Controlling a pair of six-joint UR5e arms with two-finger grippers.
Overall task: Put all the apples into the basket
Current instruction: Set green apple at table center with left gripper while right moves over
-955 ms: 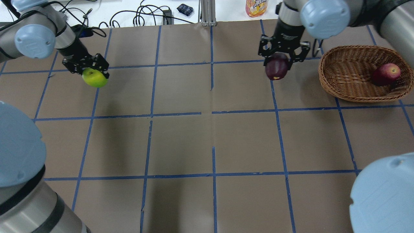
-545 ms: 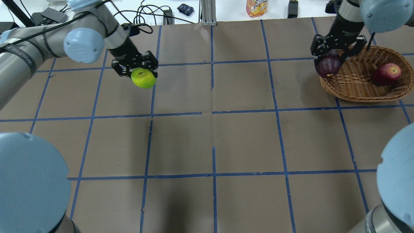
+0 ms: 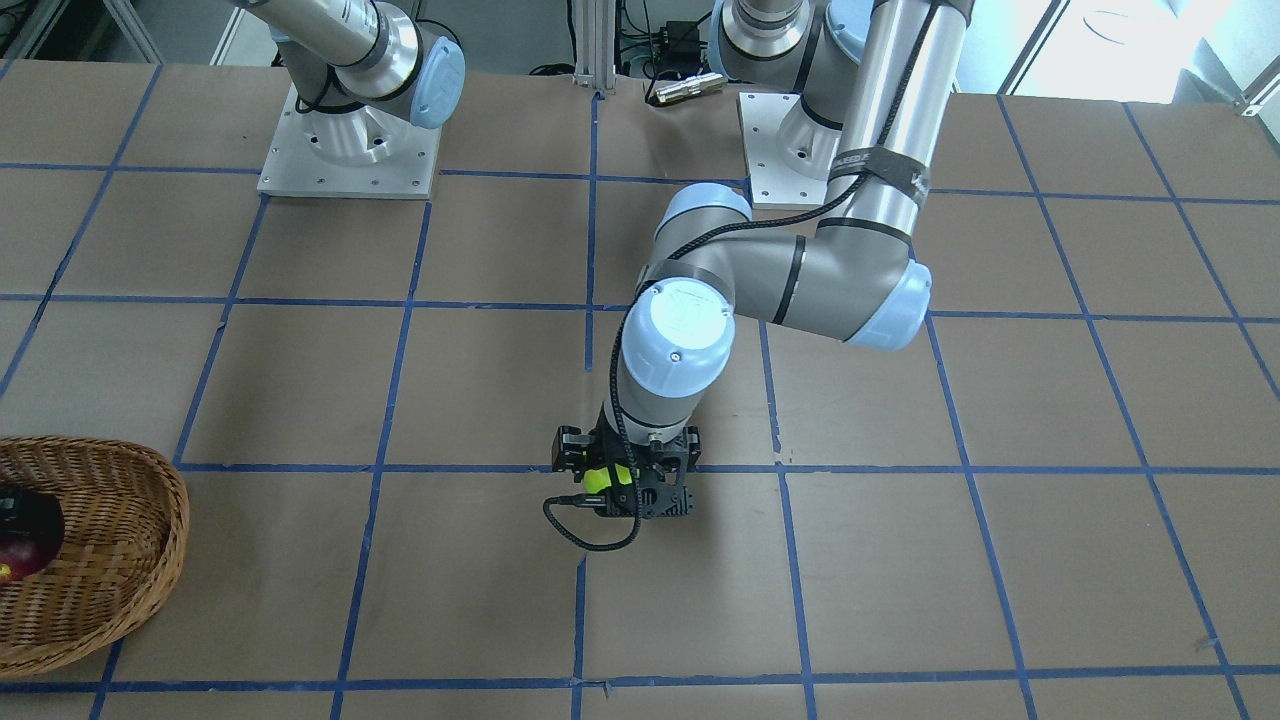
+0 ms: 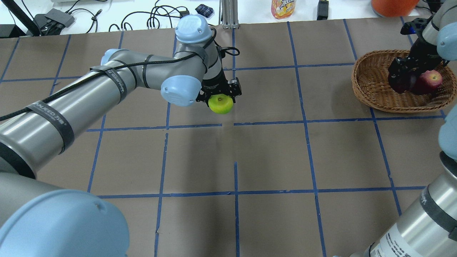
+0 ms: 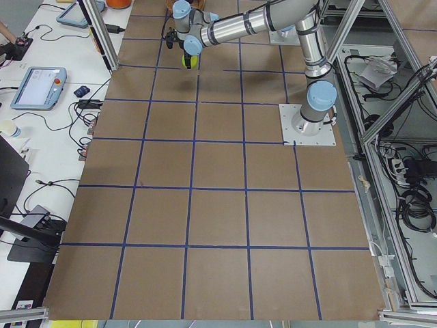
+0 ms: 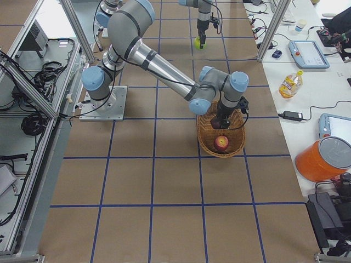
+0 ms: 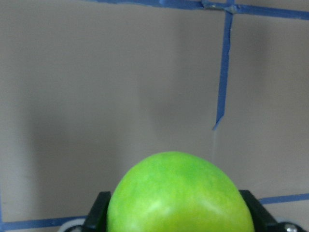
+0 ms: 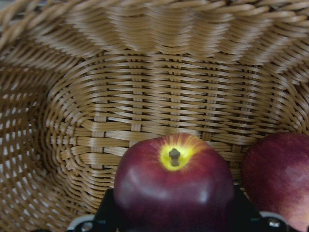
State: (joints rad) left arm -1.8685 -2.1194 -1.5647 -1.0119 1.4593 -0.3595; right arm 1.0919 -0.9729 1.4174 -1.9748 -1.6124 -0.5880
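Apples, three in all. The green apple (image 4: 221, 104) is clamped in my left pincer (image 4: 220, 95), the jaws closed to its width, and held above the table (image 4: 271, 153) toward 12 o'clock of its centre. It is bright lime and glossy. The maroon apple (image 8: 174, 186), yellow around its stem, is gripped in my right pincer (image 4: 406, 73), low inside the basket (image 4: 369, 91) at the table's 2 o'clock. The red apple (image 4: 429, 80) lies in the basket just beside it, at 3 o'clock. My left arm (image 4: 107, 82) stretches far across with its wrist pointing down. My right arm (image 4: 441, 32) bends over the basket.
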